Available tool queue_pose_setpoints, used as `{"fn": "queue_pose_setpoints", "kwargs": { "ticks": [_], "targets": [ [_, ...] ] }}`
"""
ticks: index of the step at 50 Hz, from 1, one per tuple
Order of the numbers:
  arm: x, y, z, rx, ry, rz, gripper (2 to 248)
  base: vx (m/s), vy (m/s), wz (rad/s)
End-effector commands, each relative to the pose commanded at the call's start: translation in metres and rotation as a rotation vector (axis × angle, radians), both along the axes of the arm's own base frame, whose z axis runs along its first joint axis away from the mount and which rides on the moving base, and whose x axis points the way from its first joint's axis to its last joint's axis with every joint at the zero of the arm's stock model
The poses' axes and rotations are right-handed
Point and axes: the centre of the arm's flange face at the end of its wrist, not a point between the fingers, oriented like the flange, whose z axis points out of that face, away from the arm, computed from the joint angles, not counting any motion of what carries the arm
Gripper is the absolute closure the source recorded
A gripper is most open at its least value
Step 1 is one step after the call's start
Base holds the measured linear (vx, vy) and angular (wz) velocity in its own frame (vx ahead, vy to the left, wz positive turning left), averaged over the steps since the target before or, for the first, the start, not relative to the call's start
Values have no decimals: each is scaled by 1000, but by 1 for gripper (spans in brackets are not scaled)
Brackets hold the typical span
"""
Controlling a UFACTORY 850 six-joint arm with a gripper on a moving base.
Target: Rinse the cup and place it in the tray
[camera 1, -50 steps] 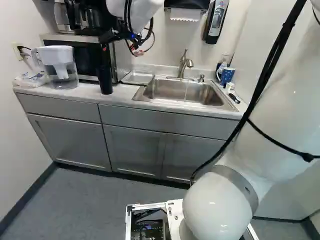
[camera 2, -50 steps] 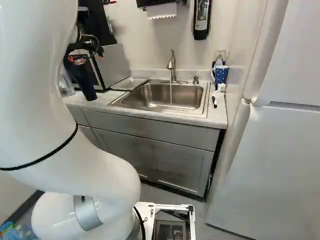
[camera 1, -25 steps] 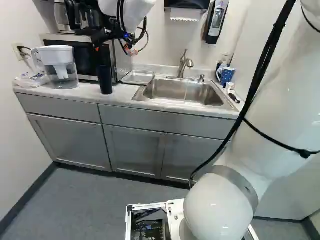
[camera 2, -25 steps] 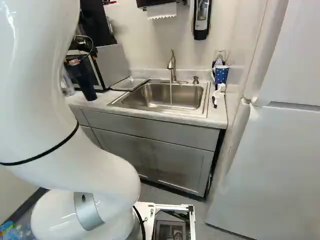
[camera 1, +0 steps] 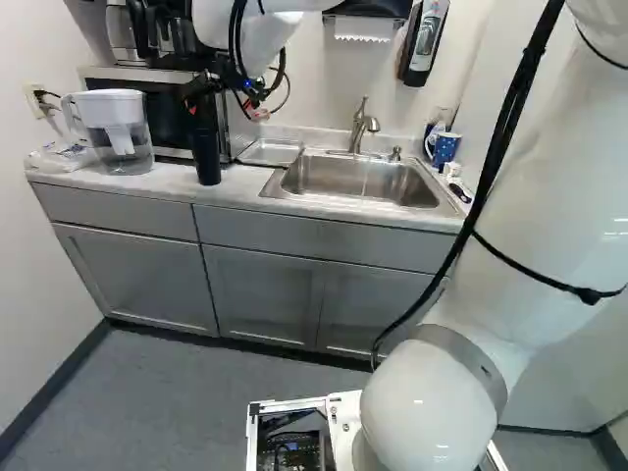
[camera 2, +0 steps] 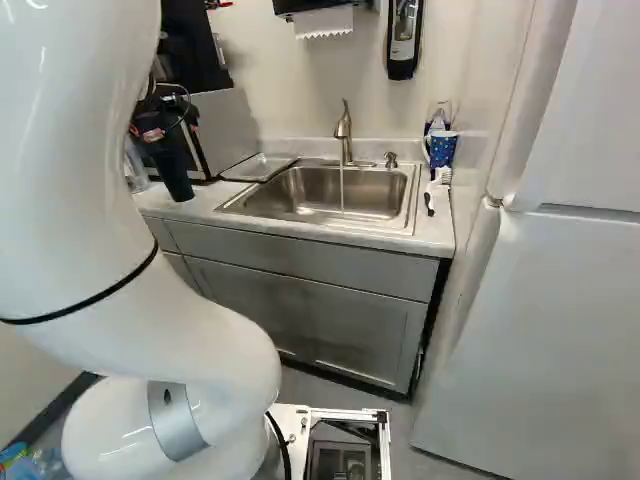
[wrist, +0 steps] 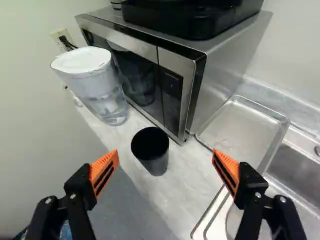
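Cup (wrist: 152, 151) upright on counter (wrist: 187, 175), ahead of gripper (camera 1: 219, 104), 2 fingers (wrist: 103, 171) apart

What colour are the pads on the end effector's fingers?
Orange, with dark slots; the wrist view shows the pads best.

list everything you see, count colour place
cup: 1, black, countertop before microwave
tray: 1, silver, beside sink
sink: 1, silver, in countertop
faucet: 1, silver, behind sink, running
microwave: 1, silver and black, countertop
appliance: 1, black, atop microwave
water pitcher: 1, clear, white lid, countertop
plastic bag: 1, whitish, beside pitcher
mug: 1, patterned blue, beside sink
brush: 1, white, near mug
soap dispenser: 1, black, wall
towel dispenser: 1, black, wall
refrigerator: 1, white, beside countertop
cabinet doors: 3, grey, under countertop
countertop: 1, pale, under microwave
arm: 1, white, foreground
pincer: 1, black, orange pads, open, near cup
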Motion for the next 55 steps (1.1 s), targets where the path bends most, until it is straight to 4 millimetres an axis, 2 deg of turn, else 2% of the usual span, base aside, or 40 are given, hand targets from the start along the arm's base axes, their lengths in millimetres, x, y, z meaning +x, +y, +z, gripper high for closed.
{"fn": "queue_pose_setpoints", "kwargs": {
  "ticks": [19, 55],
  "targets": [
    [4, 4, -20, -9, 13, 1, 3, 0, 0, 0],
    [-3, 14, -57, -14, 20, 22, 3, 0, 0, 0]
  ]
}}
